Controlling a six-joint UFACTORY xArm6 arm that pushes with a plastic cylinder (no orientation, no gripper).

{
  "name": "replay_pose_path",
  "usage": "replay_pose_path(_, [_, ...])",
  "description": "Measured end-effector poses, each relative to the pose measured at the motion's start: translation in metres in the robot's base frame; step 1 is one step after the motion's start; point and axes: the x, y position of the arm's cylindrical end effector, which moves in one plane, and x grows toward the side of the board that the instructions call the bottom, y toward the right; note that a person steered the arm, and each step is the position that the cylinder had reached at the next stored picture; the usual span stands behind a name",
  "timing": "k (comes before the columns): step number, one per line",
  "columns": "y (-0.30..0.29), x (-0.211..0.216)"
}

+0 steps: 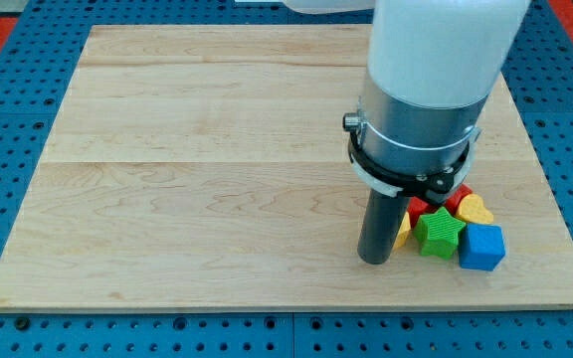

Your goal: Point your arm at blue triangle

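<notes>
My tip (374, 259) rests on the wooden board (207, 169) at the lower right, just left of a tight cluster of blocks. The cluster holds a green star (439, 233), a blue cube (482, 247), a red block (421, 208) partly behind the rod, a yellow block (475, 209) at the upper right, and a sliver of another yellow block (404, 233) touching the rod's right side. No blue triangle shows; the arm's wide body (421, 109) hides the board above the cluster.
The board lies on a blue perforated table (8, 129). The board's right edge runs close to the blue cube, and its bottom edge lies a short way below my tip.
</notes>
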Motion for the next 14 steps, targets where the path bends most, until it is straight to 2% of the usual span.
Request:
replay_pose_path(1, [-0.024,0.0])
replay_pose_path(2, [-0.047,-0.055])
replay_pose_path(3, [0.0,-0.123])
replay_pose_path(4, [0.088,-0.181])
replay_pose_path(5, [0.105,-0.219])
replay_pose_path(6, [0.066,-0.271])
replay_pose_path(8, [-0.011,-0.252])
replay_pose_path(11, [-0.024,-0.27])
replay_pose_path(12, [-0.02,-0.285])
replay_pose_path(13, [0.018,-0.314])
replay_pose_path(14, [0.054,-0.3])
